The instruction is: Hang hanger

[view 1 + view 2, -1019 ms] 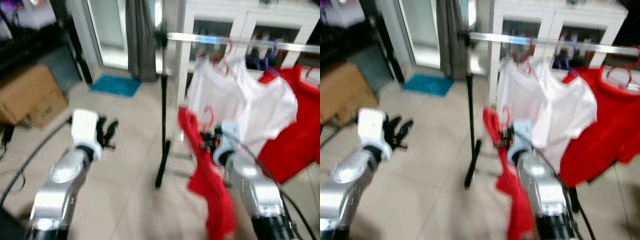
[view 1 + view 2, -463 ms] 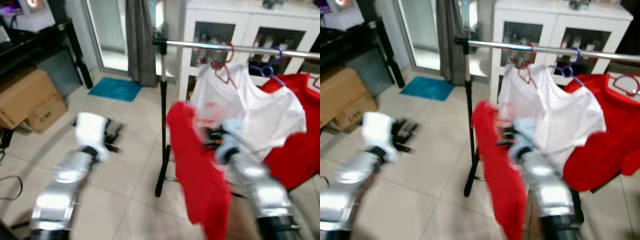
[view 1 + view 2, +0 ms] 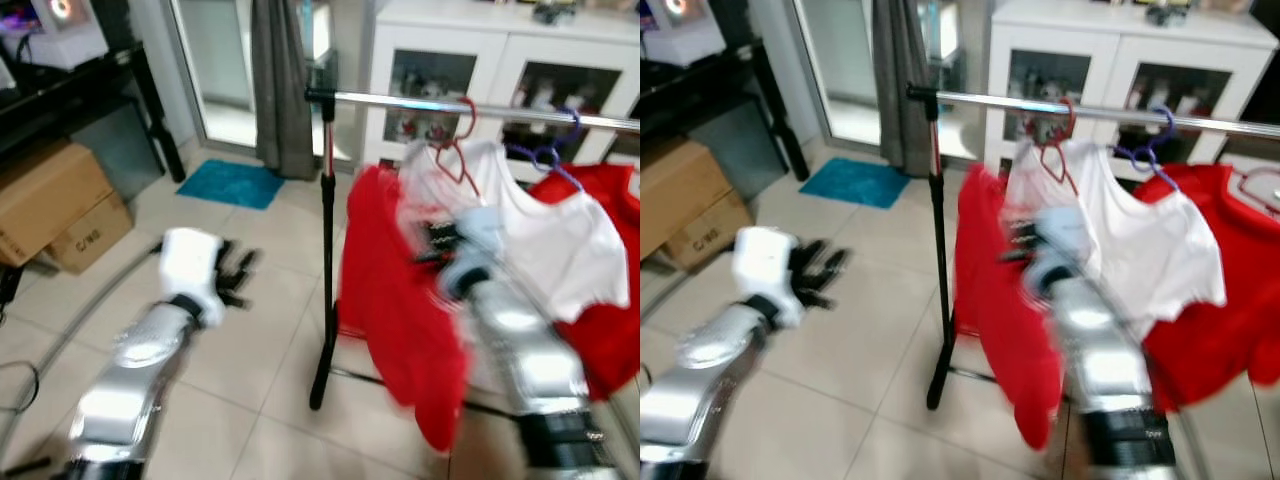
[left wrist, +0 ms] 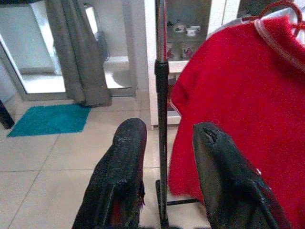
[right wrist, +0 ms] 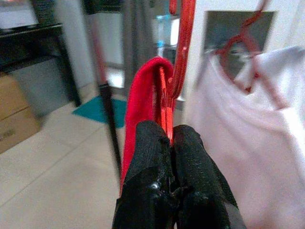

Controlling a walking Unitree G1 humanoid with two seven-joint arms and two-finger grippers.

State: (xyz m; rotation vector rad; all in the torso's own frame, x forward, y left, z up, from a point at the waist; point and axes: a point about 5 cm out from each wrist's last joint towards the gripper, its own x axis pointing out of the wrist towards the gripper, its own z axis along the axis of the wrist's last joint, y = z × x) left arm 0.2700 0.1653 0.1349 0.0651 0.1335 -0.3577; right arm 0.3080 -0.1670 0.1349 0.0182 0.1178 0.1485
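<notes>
A red shirt (image 3: 395, 300) hangs on a red hanger (image 5: 178, 62). My right gripper (image 5: 170, 131) is shut on the hanger's neck and holds it up well below the silver rail (image 3: 420, 102), close to the rail's left end. In the eye views the right gripper (image 3: 432, 243) is blurred. A white shirt (image 3: 560, 250) hangs from the rail on another red hanger, right behind my gripper. My left gripper (image 3: 238, 275) is held out low over the floor, left of the rack's black pole (image 3: 325, 250), open with nothing between its fingers (image 4: 126, 157).
Another red shirt (image 3: 615, 340) hangs at the rail's right. A white glass-door cabinet (image 3: 500, 50) stands behind the rack. Cardboard boxes (image 3: 55, 205) and a black table (image 3: 60, 90) are at the left, a teal mat (image 3: 232, 183) and grey curtain (image 3: 280, 80) by the door.
My right gripper has risen with the red shirt, from below the white shirt up towards the rail. The left arm stays held out low.
</notes>
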